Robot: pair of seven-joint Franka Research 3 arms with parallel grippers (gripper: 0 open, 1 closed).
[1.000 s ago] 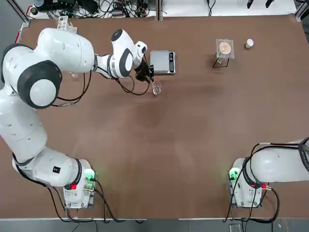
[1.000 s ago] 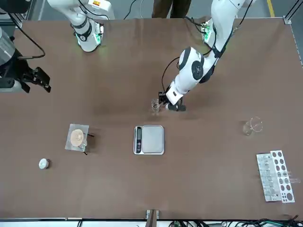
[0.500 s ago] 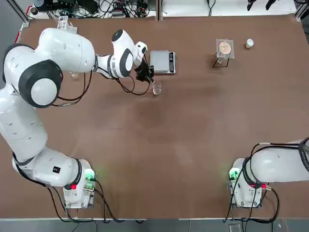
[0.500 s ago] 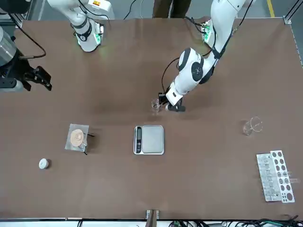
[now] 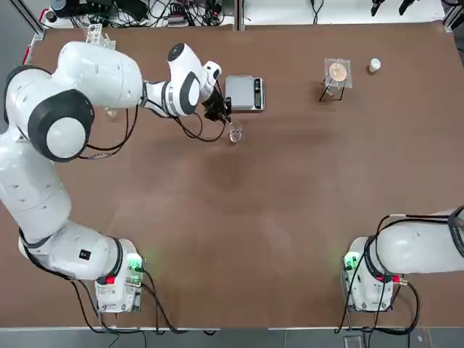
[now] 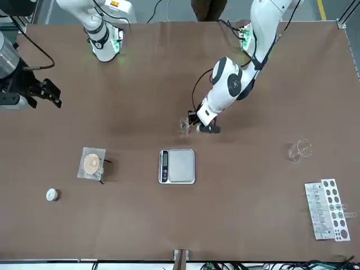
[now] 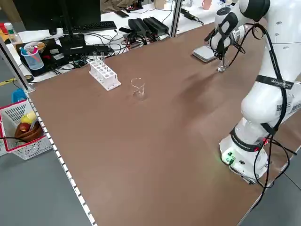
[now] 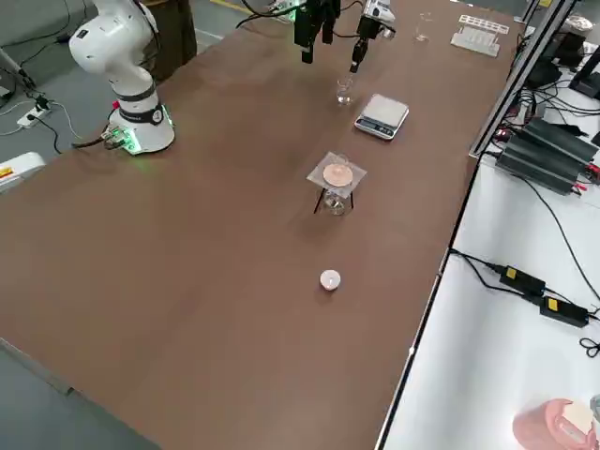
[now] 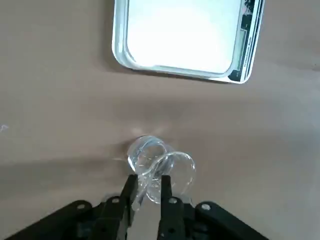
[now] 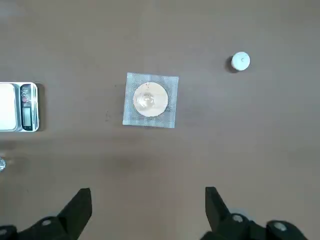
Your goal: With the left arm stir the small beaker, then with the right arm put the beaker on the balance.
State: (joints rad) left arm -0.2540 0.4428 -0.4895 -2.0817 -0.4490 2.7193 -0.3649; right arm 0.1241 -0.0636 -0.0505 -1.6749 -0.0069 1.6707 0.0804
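The left arm's black two-finger gripper (image 9: 146, 187) hung directly over the small clear glass beaker (image 5: 235, 134), its fingers (image 9: 129, 187) drawn nearly together on what looked like a thin clear dropper dipping into the cup, though the dropper was hard to make out against the glass. The beaker stood on the brown table (image 5: 290, 188) just beside the flat grey balance with its square silver pan (image 5: 243, 93), on the side of the balance nearer the robot, and apart from it. It stood upright, its long axis vertical and its open mouth facing up toward the gripper. To my eye the gripper was holding still and squeezing a dropper in the beaker, and stirring well would call for small, slow circles kept inside the rim, with the dropper held plumb so it would not lever the light cup over or shove it against the balance. The dropper should be lifted straight up and clear before anything else approached. The right arm's black gripper (image 6: 35, 94) hung high and well away from the balance, out past the small mesh-topped stand (image 6: 93, 163), its fingers (image 10: 80, 204) spread wide and empty.
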